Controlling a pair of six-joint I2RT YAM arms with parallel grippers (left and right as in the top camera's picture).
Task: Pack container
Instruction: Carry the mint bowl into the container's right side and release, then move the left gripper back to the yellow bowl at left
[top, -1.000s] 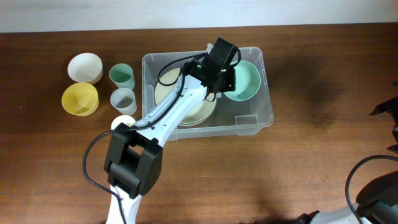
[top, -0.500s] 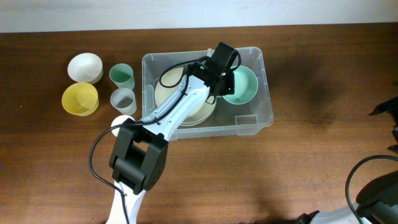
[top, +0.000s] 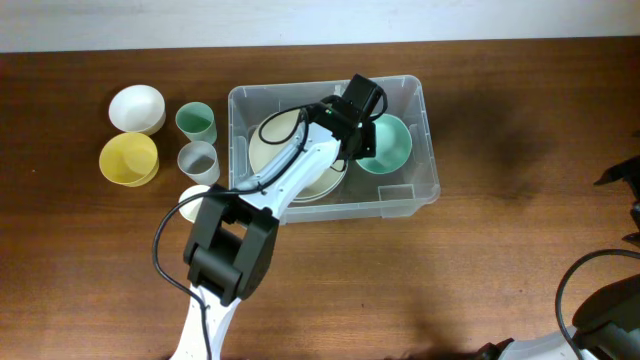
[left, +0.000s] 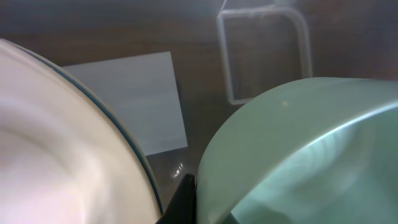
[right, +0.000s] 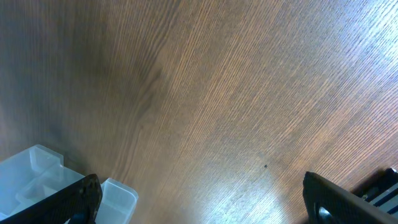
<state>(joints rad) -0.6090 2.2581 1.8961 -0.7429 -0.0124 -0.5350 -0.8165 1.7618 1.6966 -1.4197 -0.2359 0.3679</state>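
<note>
The clear plastic container (top: 432, 182) stands mid-table. In it lie a cream plate (top: 262, 150) on the left and a green bowl (top: 394, 146) on the right. My left gripper (top: 360, 135) is inside the container, between plate and bowl, shut on the green bowl's rim. In the left wrist view one black finger (left: 183, 199) sits against the green bowl (left: 298, 155), beside the plate (left: 56, 143), with the white label (left: 137, 93) on the base beyond. My right gripper (right: 199, 199) is open and empty over bare table at the far right.
A white bowl (top: 137, 108), a yellow bowl (top: 129, 159), a green cup (top: 197, 122) and a grey cup (top: 198, 160) stand left of the container. A corner of the container (right: 37, 174) shows in the right wrist view.
My left gripper and the green bowl have shifted slightly towards the table's front and settled lower inside the container. The right arm has not moved.
</note>
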